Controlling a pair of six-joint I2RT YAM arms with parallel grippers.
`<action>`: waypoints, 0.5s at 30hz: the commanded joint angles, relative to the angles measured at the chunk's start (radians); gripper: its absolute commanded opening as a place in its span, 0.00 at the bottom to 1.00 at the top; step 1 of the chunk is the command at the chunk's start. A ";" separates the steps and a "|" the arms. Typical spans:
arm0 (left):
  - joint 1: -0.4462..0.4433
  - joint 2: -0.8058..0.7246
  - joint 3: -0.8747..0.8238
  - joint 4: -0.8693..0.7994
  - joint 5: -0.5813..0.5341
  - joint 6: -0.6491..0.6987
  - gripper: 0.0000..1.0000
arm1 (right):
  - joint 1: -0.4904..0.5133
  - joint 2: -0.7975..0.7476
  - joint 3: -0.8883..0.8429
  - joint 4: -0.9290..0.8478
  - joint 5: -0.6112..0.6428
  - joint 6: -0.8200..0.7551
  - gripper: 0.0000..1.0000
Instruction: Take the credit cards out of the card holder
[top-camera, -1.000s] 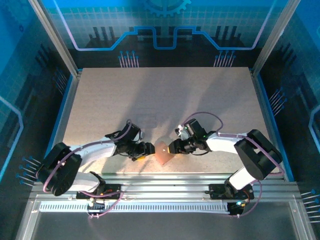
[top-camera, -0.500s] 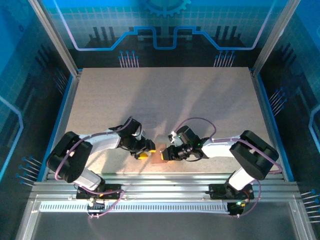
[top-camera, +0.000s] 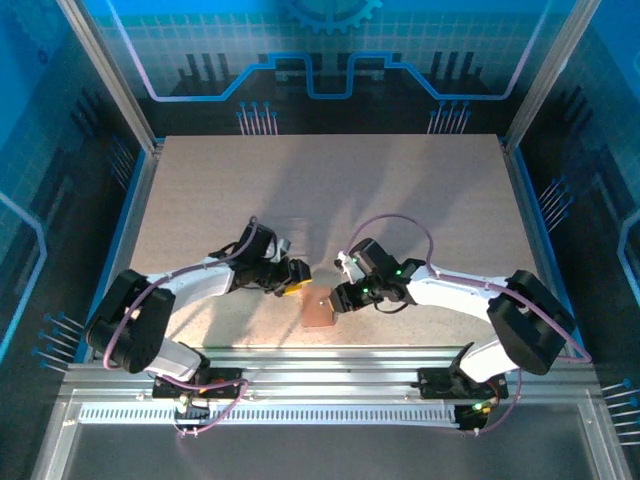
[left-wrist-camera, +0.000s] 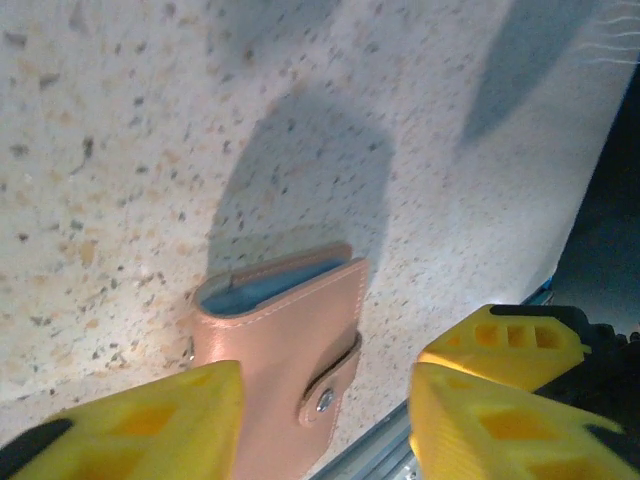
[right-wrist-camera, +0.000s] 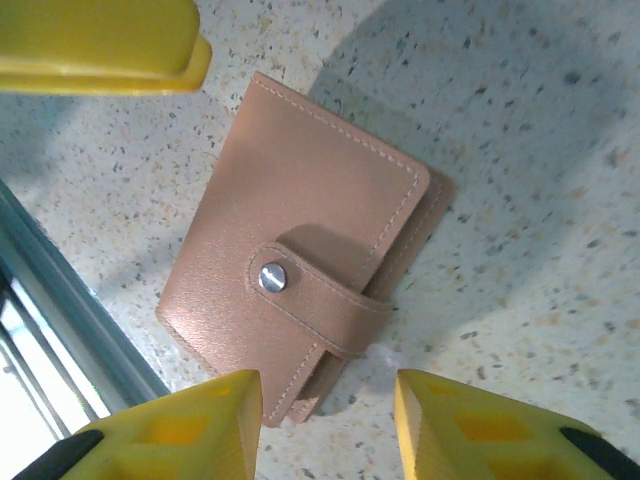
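A salmon-pink card holder (top-camera: 318, 312) is found lying flat on the speckled counter (top-camera: 330, 190), close to the near edge and just ahead of the metal rail (top-camera: 330, 362). It is folded shut: the strap (right-wrist-camera: 320, 305) is drawn across the front face and fastened by a silver stud (right-wrist-camera: 271, 277). At one open end a strip of pale blue-grey lining (left-wrist-camera: 265, 285) is exposed between the two leather faces. Whether cards are lodged inside cannot be told. The holder is flanked by both arms. The left gripper (top-camera: 297, 288) is held low at the holder's upper left corner, with its yellow fingers (left-wrist-camera: 150, 425) spread apart. Nothing is pinched between them, and the stud end of the holder is seen on the counter in the gap. The right gripper (top-camera: 336, 297) is positioned just beside the holder's right edge, its yellow fingers (right-wrist-camera: 180, 430) likewise spread. The strap-side corner of the holder lies in that gap, close against one finger and well short of the other; contact cannot be confirmed. No grip on the holder is made by either gripper. In the right wrist view one of the left gripper's fingers (right-wrist-camera: 100, 45) is noted just beyond the far corner of the holder, apart from it. Shadows of both arms are cast across the counter around the holder.
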 joint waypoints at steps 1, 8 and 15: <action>0.001 -0.015 -0.029 0.061 0.049 -0.059 0.35 | 0.008 -0.005 0.039 -0.114 0.088 -0.211 0.40; 0.001 0.041 -0.062 0.124 0.088 -0.120 0.15 | 0.011 -0.007 0.060 -0.074 0.028 -0.554 0.42; 0.003 0.118 -0.065 0.148 0.116 -0.110 0.10 | 0.034 0.069 0.181 -0.191 -0.018 -0.906 0.40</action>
